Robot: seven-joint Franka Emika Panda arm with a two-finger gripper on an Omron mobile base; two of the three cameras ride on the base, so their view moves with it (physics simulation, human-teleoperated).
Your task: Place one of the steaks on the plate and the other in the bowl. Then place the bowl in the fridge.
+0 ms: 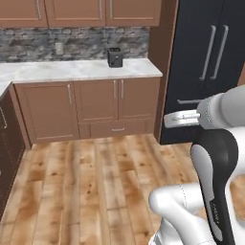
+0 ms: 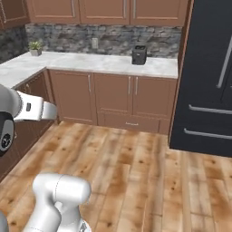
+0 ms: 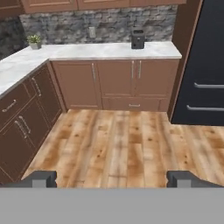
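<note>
Facing the counter, gripper (image 3: 112, 178) spread wide, holding nothing

One black French-door fridge (image 1: 210, 72), doors shut, two long grey vertical handles. Left of the fridge: one marble counter (image 3: 87, 51) carrying one black toaster (image 3: 138, 39) and one small potted plant (image 3: 33, 41). One wall outlet (image 3: 92, 32) above the counter.

Arm (image 1: 217, 158): glossy white rounded links | joints: dark grey to black shells, one with small pale lettering along its side | wrist link: white cylinder, grey end cap | finger tips (image 3: 40, 179): two small dark grey blocks, squared edges
</note>
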